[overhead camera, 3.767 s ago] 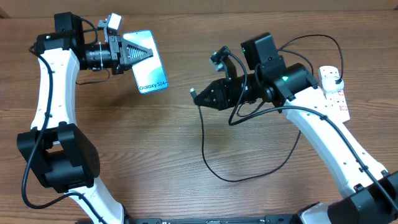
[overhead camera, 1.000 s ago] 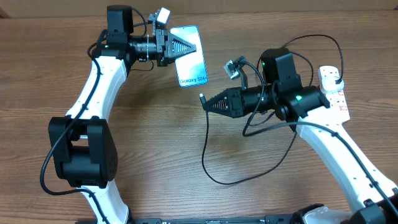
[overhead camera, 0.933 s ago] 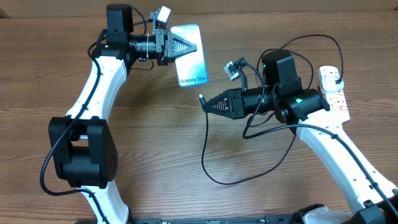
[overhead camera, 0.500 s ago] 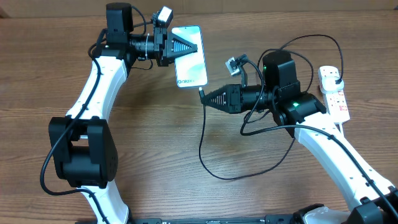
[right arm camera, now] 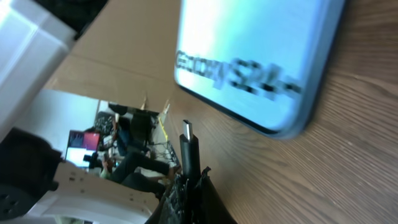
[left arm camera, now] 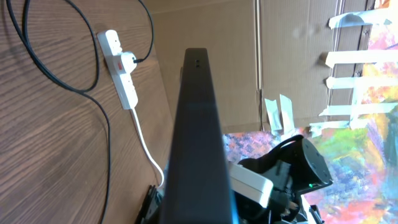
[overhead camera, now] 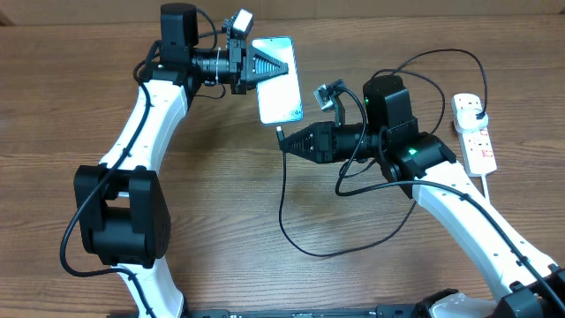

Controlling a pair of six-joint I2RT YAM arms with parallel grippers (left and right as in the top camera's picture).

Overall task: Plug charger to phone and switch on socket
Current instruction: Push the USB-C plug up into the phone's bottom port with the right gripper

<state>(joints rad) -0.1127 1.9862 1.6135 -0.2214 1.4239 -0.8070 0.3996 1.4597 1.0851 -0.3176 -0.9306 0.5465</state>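
My left gripper [overhead camera: 269, 64] is shut on the phone [overhead camera: 279, 81] and holds it above the table, screen up. In the left wrist view the phone [left arm camera: 198, 137] shows edge-on. My right gripper [overhead camera: 287, 141] is shut on the charger's connector tip [overhead camera: 280, 133], which sits just below the phone's lower end. In the right wrist view the tip [right arm camera: 189, 149] points up at the "Galaxy S24" screen [right arm camera: 261, 56], a small gap apart. The black charger cable [overhead camera: 291, 221] loops over the table. The white socket [overhead camera: 473, 132] lies at the far right with a white plug [overhead camera: 478, 107] in it.
The socket's white cord [overhead camera: 508, 212] runs toward the front right. In the left wrist view the socket [left arm camera: 121, 68] and its cord [left arm camera: 146, 143] lie on the wood. Cardboard walls stand behind the table.
My left gripper has carried the phone rightward and tilted it. My right gripper has barely moved; the connector tip is now close under the phone's lower end.
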